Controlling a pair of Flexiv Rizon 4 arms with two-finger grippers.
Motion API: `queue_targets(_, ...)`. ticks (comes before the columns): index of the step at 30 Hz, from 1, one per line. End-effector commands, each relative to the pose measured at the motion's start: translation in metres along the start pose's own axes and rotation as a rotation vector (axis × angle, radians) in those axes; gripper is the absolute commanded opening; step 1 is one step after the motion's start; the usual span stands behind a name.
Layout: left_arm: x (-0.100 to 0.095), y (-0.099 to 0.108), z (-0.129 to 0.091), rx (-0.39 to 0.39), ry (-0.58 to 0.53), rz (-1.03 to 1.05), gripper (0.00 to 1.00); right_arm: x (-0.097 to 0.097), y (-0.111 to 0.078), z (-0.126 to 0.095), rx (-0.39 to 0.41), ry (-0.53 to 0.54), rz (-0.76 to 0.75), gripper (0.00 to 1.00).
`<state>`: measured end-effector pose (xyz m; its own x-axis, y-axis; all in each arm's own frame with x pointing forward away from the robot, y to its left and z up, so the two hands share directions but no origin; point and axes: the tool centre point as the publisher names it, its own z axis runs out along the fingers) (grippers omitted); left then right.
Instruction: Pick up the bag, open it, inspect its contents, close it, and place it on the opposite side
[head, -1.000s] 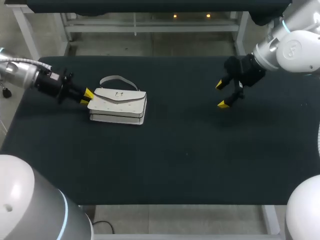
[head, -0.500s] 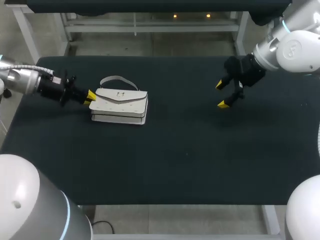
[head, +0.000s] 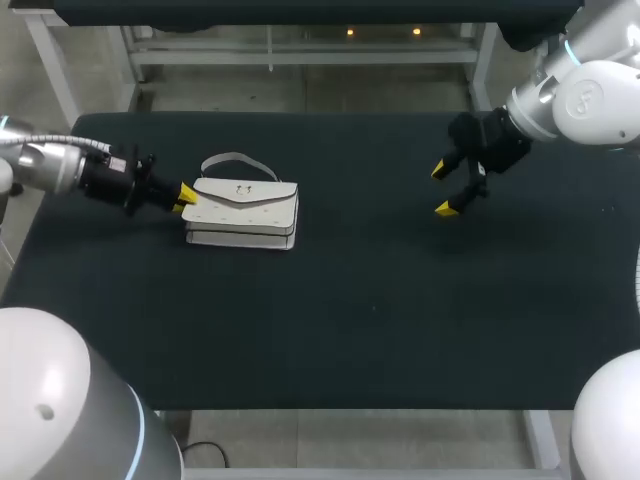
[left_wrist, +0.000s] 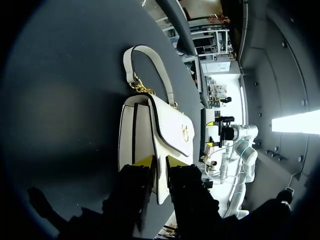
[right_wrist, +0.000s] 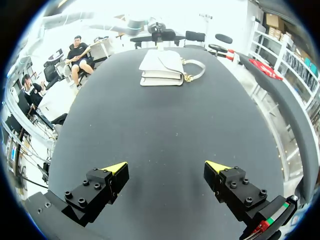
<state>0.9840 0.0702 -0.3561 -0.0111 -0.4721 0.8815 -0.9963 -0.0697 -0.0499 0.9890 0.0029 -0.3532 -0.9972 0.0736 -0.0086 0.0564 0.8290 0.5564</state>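
White leather bag (head: 242, 212) nipped at its left end: this looks like the pick-up step, with the bag not yet off the surface (head: 380, 310)!
Left end effector (head: 184, 196) comes in low and level from the left, clamped narrow on the flap's edge; the bag lies left of centre. Next, I'd judge, comes a steady lift that keeps the flap from slipping free. Right end effector (head: 443, 190) hangs wide open, well apart at the far right, angled down.
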Motion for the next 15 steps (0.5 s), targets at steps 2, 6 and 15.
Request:
queue_targets(2, -0.006, -0.01, 0.001, -0.045, 0.01, -0.006, 0.24, 0.0, 0.0, 0.0, -0.002, 0.0, -0.001, 1.0)
queue_targets(6, -0.006, -0.009, 0.004, -0.051, 0.01, -0.009, 0.09, 0.0, 0.0, 0.0, -0.002, 0.0, -0.001, 1.0)
queue_targets(15, -0.002, -0.006, 0.015, -0.099, 0.022, -0.01, 0.0, 0.0, 0.0, 0.0, -0.002, 0.0, -0.001, 1.0)
